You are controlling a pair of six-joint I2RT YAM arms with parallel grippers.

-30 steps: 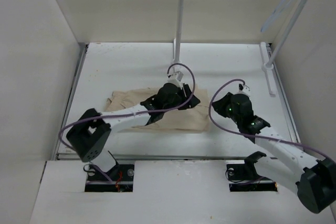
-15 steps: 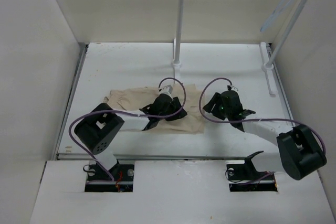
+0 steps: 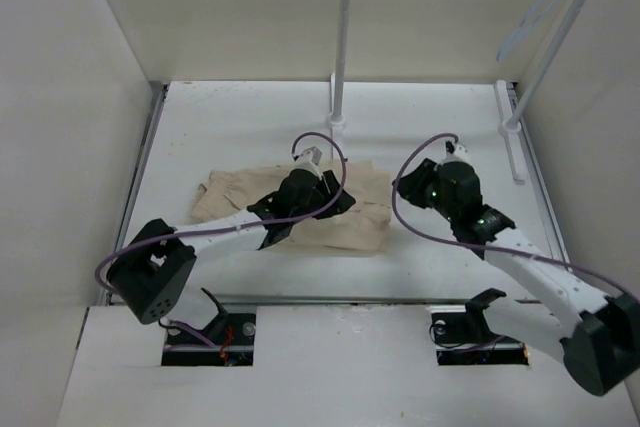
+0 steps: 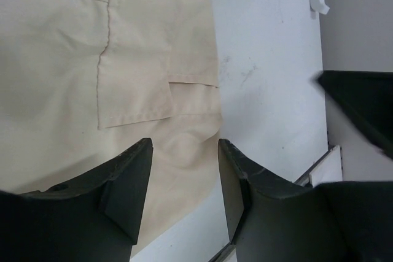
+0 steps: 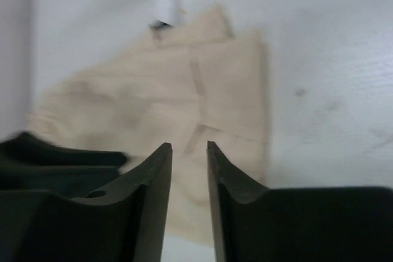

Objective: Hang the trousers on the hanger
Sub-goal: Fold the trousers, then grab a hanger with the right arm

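The trousers (image 3: 228, 193) are plain beige, without pattern. The desk (image 3: 240, 127) below the jaws is white. The jaws are black. The hanger (image 3: 537, 9) is pale bluish-white.

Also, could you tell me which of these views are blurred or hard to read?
Right wrist view: motion-smeared, the wrinkled beige cloth trousers look soft. Left wrist view: sharp, seams crisp. Top view: even light, the thin pale wire-like hanger fades into the wall.
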